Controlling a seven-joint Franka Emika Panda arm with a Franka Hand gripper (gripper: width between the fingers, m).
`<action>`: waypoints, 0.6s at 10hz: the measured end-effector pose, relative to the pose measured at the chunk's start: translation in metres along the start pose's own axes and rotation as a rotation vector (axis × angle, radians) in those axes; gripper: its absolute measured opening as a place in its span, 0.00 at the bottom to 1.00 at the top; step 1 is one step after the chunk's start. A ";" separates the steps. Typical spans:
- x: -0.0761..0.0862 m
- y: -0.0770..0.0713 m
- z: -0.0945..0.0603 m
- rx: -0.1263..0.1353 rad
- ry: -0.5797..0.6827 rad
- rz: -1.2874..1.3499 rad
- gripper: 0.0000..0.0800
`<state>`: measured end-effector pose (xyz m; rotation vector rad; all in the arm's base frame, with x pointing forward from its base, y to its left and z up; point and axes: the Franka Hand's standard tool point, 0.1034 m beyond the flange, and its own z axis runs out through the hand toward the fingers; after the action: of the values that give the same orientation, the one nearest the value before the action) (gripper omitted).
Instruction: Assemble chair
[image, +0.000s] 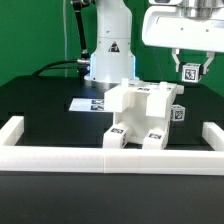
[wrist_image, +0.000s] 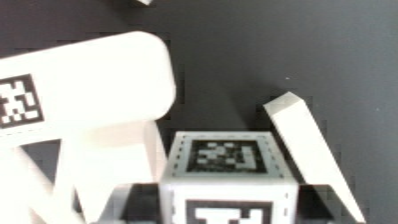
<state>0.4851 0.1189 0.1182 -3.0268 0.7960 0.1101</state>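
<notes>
The gripper (image: 189, 66), closed tight on a small tagged cube, hangs clear above the black table (image: 40, 100). The part-built chair (image: 140, 108) stands apart, just behind the white border rail (image: 60, 156).

matt white plastic chair (image: 138, 102)
</notes>
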 end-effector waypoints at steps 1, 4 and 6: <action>0.000 0.000 0.000 0.000 0.000 -0.001 0.36; 0.024 0.024 -0.007 -0.016 0.010 -0.185 0.36; 0.040 0.029 -0.016 -0.011 0.016 -0.242 0.36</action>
<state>0.5070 0.0739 0.1314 -3.1077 0.4254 0.0883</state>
